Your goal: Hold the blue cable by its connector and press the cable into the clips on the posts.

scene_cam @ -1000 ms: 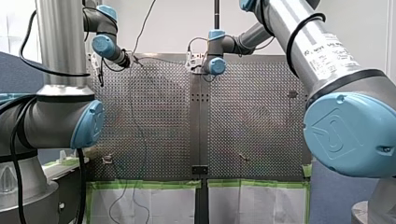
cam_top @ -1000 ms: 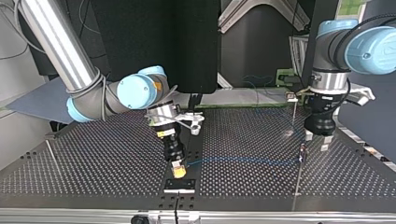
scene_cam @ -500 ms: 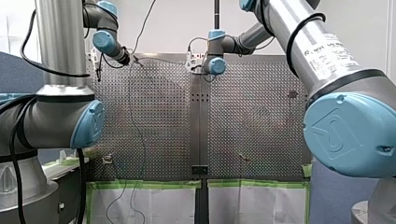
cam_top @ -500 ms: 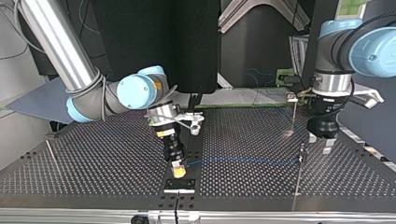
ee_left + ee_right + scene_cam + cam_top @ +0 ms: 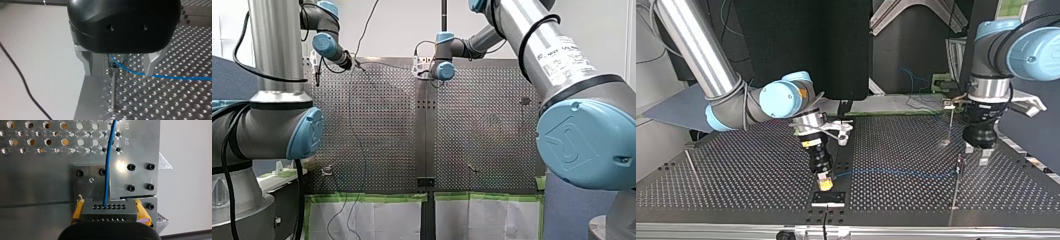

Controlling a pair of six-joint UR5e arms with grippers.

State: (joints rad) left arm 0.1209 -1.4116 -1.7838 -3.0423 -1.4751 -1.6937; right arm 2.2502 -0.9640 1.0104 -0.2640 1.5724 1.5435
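We locate our right gripper [image 5: 825, 184] near 6 o'clock in the top view, low over the perforated table [image 5: 736, 180] and just above a small bolted plate [image 5: 828, 198]. Its yellow pads [image 5: 78, 209] are clamped on the two short ends of the dark connector [image 5: 109, 213], whose long axis lies crosswise between the pads. The blue cable [image 5: 107, 170] leaves the connector's perforated face and points straight ahead of the gripper, away from the wrist, passing over the plate. In the top view the cable's long axis follows the 9-to-3 line. It starts at the connector and extends toward 3 o'clock, a little above the table, until it reaches the clip at the top of a thin upright post [image 5: 956, 190]. Our left gripper [image 5: 977, 153] hangs at the 3 o'clock side of that view, just above the post's top. In the left wrist view its two metal fingers [image 5: 86, 63] stand apart and grip nothing, with the post top between them. There the cable meets the post top, crosses behind one finger's tip and leads off sideways over the table. We cannot tell whether the cable is seated in the clip. A second post [image 5: 950, 125] stands farther back, at about 12 o'clock from the first in the top view.
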